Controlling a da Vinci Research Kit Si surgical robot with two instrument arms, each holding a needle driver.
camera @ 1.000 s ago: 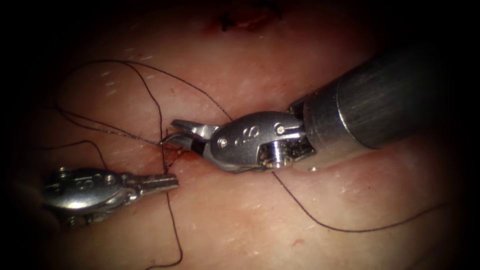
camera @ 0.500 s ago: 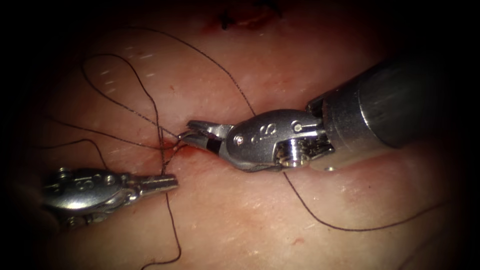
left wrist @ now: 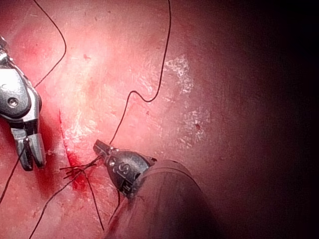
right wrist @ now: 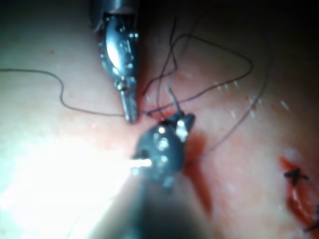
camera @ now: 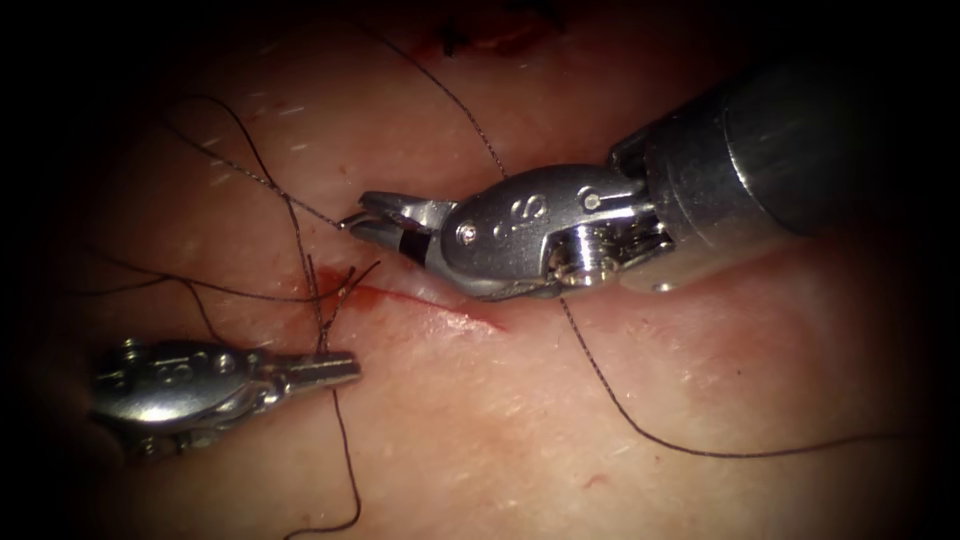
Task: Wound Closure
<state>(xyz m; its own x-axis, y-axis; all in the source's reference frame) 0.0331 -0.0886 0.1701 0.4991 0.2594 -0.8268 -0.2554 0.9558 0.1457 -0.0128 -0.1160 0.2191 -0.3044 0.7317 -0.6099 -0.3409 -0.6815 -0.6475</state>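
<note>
Knot-tightening: right hand (camera: 362, 219) pinching thread (camera: 250, 175), lifting away from the cut (camera: 420, 300); left hand (camera: 345, 368) pinching the other strand just below it. Next: opposing, even tension.

Glossy metal right tool (camera: 362, 217); moist, glistening tissue (camera: 500, 420); thin dark thread (camera: 640, 425)

The endoscope looks down from above and in front, close on the cut (camera: 430, 305), tools entering at 3 and 8 o'clock. Both wrist cameras look along their shafts, sharing that cut (left wrist: 67, 149).
</note>
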